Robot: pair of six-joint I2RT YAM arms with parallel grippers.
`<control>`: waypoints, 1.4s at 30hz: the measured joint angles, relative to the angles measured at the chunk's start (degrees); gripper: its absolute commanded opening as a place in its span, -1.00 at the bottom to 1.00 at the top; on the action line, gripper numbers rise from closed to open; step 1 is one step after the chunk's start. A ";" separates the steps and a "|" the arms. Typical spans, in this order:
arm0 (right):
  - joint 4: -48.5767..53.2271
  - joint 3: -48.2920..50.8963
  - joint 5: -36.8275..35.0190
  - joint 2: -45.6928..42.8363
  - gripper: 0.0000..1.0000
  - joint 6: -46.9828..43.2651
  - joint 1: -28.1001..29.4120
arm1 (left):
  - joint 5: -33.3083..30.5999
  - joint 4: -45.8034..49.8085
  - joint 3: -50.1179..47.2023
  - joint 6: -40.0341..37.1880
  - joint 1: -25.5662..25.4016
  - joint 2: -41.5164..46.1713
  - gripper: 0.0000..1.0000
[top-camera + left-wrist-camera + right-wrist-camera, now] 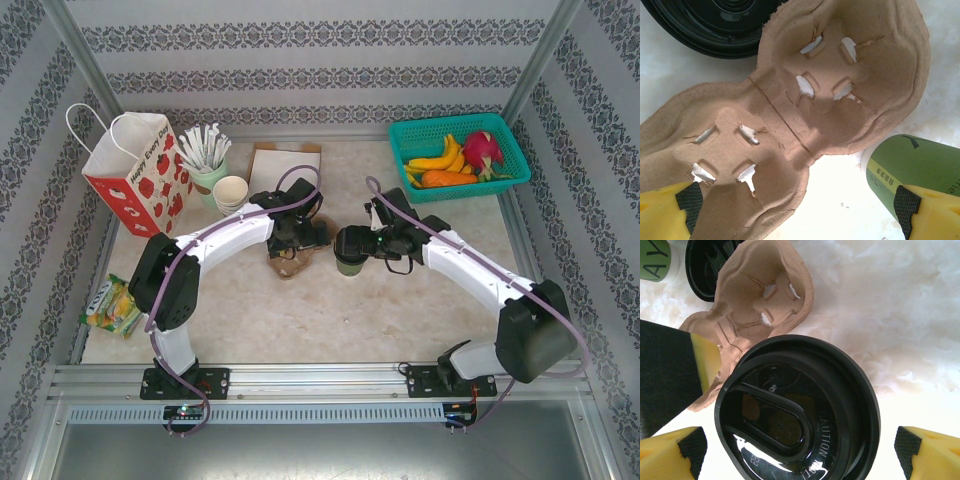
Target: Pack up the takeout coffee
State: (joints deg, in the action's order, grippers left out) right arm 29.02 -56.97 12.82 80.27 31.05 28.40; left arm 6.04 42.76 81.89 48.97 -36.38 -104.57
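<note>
Your right gripper (800, 452) hangs spread wide around the coffee (797, 410), with its pads clear of the lid on both sides, so it holds nothing. The cup stands on the surface (300, 320) just beside the cardboard carrier (290, 262). I'd close on the paper body below the lid, since the rim could pop off. The left gripper (800, 215) is also wide open and empty over the carrier. What looks like its finger (705, 357) sits close to the lid, so mind a clash. A second black lid (702, 265) lies beyond the carrier, and the paper bag (135, 175) stands well apart.
</note>
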 measured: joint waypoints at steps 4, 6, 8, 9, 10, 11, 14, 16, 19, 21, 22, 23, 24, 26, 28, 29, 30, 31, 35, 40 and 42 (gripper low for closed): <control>0.22 -0.52 -0.24 1.22 0.96 0.00 0.66 | 0.33 -0.02 0.00 0.00 -0.02 -0.22 0.99; 0.57 -0.68 -0.39 1.79 0.96 -0.04 1.03 | 0.52 -0.02 0.00 0.04 -0.02 -0.52 0.99; 1.11 -0.87 -0.39 2.16 0.96 -0.09 1.25 | 0.81 0.00 0.00 0.20 -0.02 -0.70 0.99; 1.46 -1.11 -0.42 2.38 0.96 -0.20 1.38 | 0.90 -0.02 0.00 0.20 -0.04 -0.72 0.99; 1.64 -1.29 -0.42 2.51 0.96 -0.26 1.40 | 1.03 0.00 0.00 0.22 -0.04 -0.72 0.99; 1.68 -1.46 -0.48 2.69 0.96 -0.35 1.49 | 1.07 -0.02 0.00 0.24 -0.04 -0.72 0.99; 2.10 -1.75 -1.05 3.21 0.96 -0.70 1.51 | 1.20 -0.02 0.00 0.55 -0.04 -0.72 0.99; 2.38 -1.81 -1.33 3.82 0.94 -1.03 1.51 | 1.29 -0.04 0.00 0.63 -0.11 -0.72 0.99; 2.23 -1.99 -1.20 4.92 0.79 -1.11 1.51 | 1.29 -0.04 0.00 0.63 -0.26 -0.72 0.99; 1.86 -2.08 -1.25 5.05 0.67 -1.38 1.70 | 1.31 -0.04 0.00 0.66 -0.31 -0.72 0.99; 1.64 -2.08 -1.25 5.07 0.65 -1.33 1.77 | 1.31 -0.07 0.00 0.68 -0.31 -0.74 0.99; 1.38 -2.03 -1.25 5.11 0.62 -1.44 1.77 | 1.33 -0.07 0.00 0.70 -0.31 -0.74 0.99; 1.05 -1.92 -1.18 5.14 0.60 -1.46 1.77 | 1.44 -0.09 0.00 0.81 -0.31 -0.74 0.99; 0.31 -1.60 -1.14 5.11 0.57 -1.46 1.77 | 1.49 -0.11 0.00 0.83 -0.31 -0.74 0.99; -0.46 -1.27 -1.03 5.05 0.56 -1.46 1.77 | 1.49 -0.26 0.00 0.83 -0.31 -0.74 0.99; -0.63 -1.14 -1.03 4.98 0.55 -1.44 1.77 | 1.49 -0.39 0.00 0.81 -0.31 -0.72 0.99; -0.79 -1.03 -1.01 4.87 0.55 -1.44 1.75 | 1.46 -0.55 0.00 0.81 -0.31 -0.72 0.99; -0.81 -1.01 -0.98 4.85 0.55 -1.44 1.75 | 1.44 -0.68 0.00 0.79 -0.31 -0.70 0.99; -0.76 -1.01 -0.57 4.72 0.55 -1.49 1.14 | 0.70 -1.79 -1.01 0.79 -0.31 0.68 0.99; -0.57 -1.38 0.02 5.01 0.53 -1.77 -2.73 | -2.43 -3.89 -5.05 0.85 -0.31 6.71 0.99; -0.55 -2.36 0.09 5.99 0.53 -2.01 -4.72 | -4.07 -4.70 -6.84 1.05 -0.31 9.73 0.99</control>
State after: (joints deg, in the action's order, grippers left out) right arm 28.47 -59.33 12.91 86.26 29.04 23.68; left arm 1.98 38.06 75.05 50.02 -36.69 -94.85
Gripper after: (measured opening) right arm 0.782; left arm 0.994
